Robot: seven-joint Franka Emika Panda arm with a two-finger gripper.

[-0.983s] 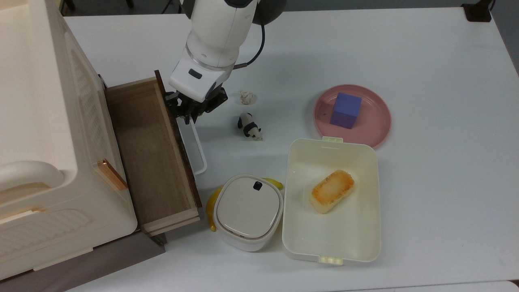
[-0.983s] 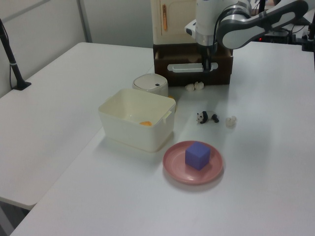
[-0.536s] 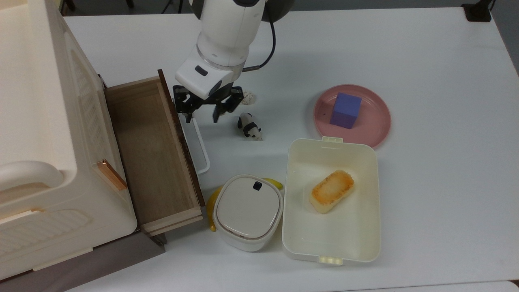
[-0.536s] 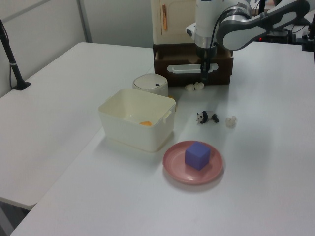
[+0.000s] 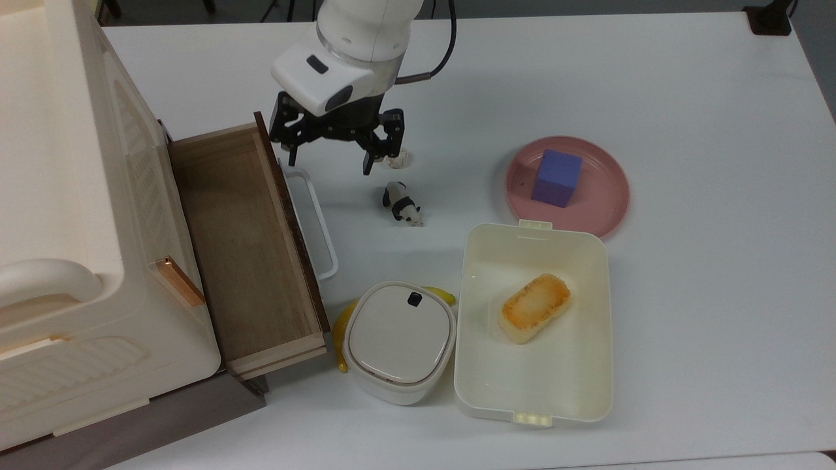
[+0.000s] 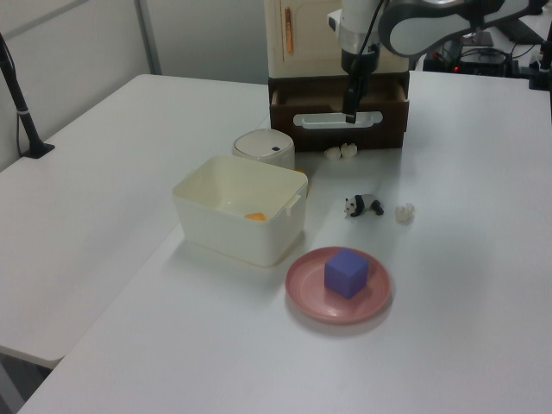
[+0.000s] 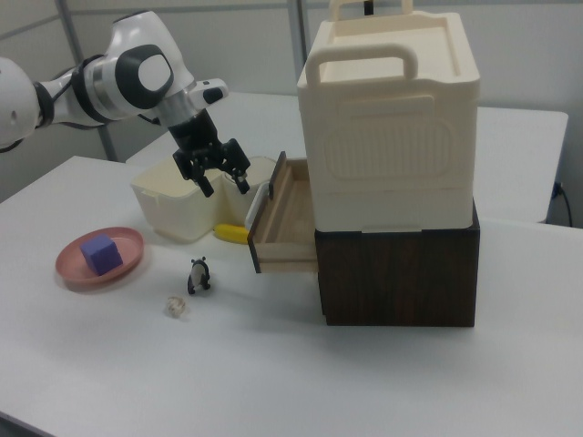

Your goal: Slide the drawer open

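The white bench (image 5: 686,85) holds everything. At the top view's left stands a big cream box (image 5: 59,196) on a dark brown cabinet (image 7: 401,273). The drawer (image 5: 245,248) sticks far out of that cabinet, and I can see its light wood bottom with nothing in it. Its white handle (image 5: 320,225) points at the other things. A cream lunch box (image 5: 535,320) lies open with a piece of toast (image 5: 535,307) inside. Near it is a pink plate (image 5: 591,202) with a purple block (image 5: 556,177) on it. A white round pot (image 5: 400,341) sits just beside the drawer front. My hand (image 5: 330,160) hangs above the handle's far end, spread wide open, holding nothing. A toy panda (image 5: 401,203) lies near it.
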